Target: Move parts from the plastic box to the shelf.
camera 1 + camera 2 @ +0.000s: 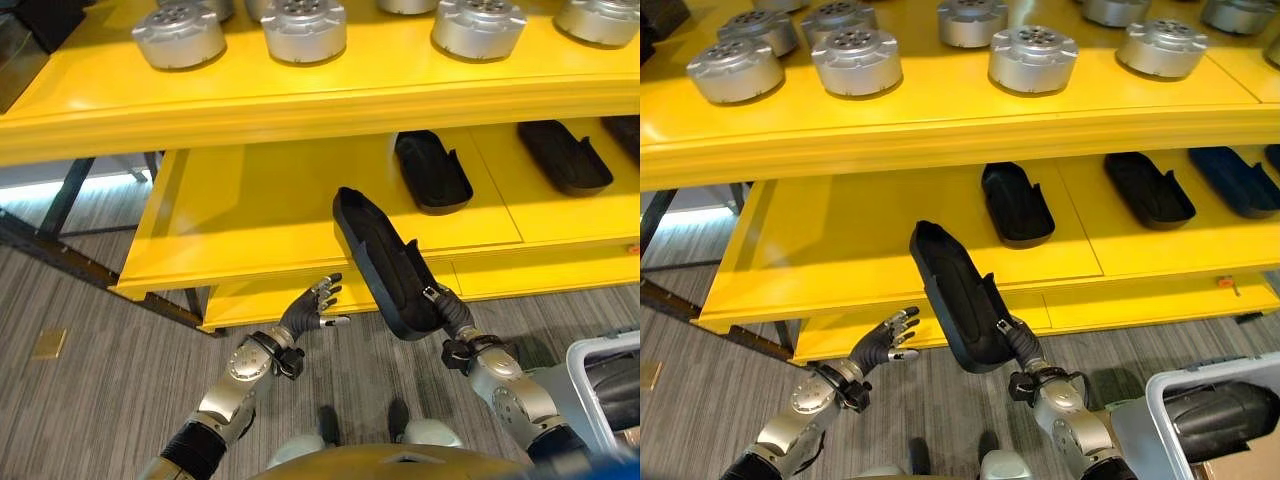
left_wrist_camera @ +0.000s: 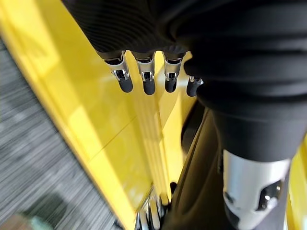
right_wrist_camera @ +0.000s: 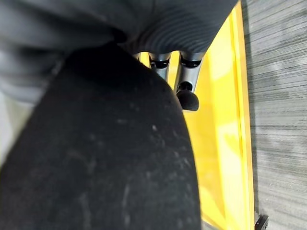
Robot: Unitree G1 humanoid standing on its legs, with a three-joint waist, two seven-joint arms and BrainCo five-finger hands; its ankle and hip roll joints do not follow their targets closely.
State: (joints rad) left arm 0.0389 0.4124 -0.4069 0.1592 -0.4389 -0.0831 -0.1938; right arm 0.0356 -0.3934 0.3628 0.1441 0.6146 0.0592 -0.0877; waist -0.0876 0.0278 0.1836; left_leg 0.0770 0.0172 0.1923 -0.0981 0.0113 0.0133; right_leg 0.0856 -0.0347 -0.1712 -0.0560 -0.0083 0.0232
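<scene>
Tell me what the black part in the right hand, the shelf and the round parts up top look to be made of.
Black part: likely moulded plastic, matte and dull, with a thin raised rim; the right hand grips its near end. Shelf: glossy yellow paint showing soft reflections, probably over metal or board; cannot tell which. Round parts: metal by their look, silver-grey satin sheen, possibly cast.

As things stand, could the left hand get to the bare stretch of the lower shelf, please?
Probably yes. The left hand is open and holds nothing, just in front of the lower shelf, with nothing between them. The black part held by the right hand sits off to its right.
</scene>
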